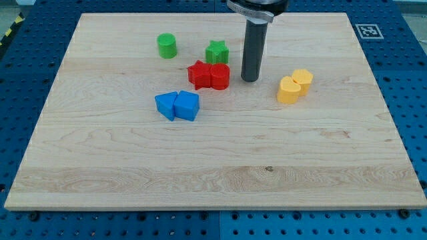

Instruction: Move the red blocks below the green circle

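The green circle (167,46) stands near the view's top, left of centre. Two red blocks touch each other: a red star (198,74) on the left and a red cylinder-like block (219,77) on the right. They lie to the lower right of the green circle. My tip (250,79) rests on the board just right of the red pair, a small gap away from the right red block. The rod rises straight up out of the view's top.
A green star (217,52) sits just above the red pair. Two blue blocks (178,105) touch each other below and left of the red ones. Two yellow blocks (294,86) lie to the right of my tip. The wooden board (213,173) ends at blue pegboard.
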